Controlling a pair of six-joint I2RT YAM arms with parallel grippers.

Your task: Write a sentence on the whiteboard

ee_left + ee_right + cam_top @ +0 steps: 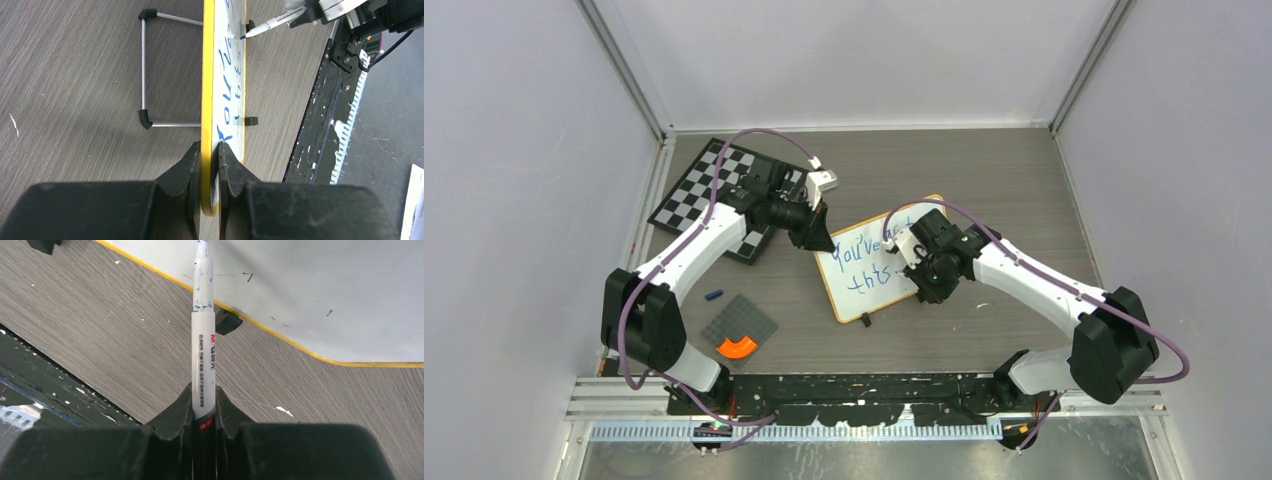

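Spreading grey and wood-grained, boxed in by pale walls (524, 150): the table (984, 170). Running along its near edge: a black rail (874, 385). Lying just beyond on the left: a grey studded tile (749, 318) bearing an orange curved piece (737, 347), and near it a small blue object (714, 295), too small to identify. Resting mid-table, lower edge touching the surface, tilting back with a wire stand (143, 70) behind it: the whiteboard (869, 270), carrying two lines of blue handwriting. Clamping the left end of its yellowish frame between closed-down fingers (187, 165): the left gripper (210, 150). Pinching a white marker (204, 340) between its pads (182, 407), pointing the tip at the board's face near its middle, contact hard to confirm: the right gripper (204, 392). Sitting farther back on the left, partly hiding under the left arm (699, 248): a black-and-white chessboard (699, 190).
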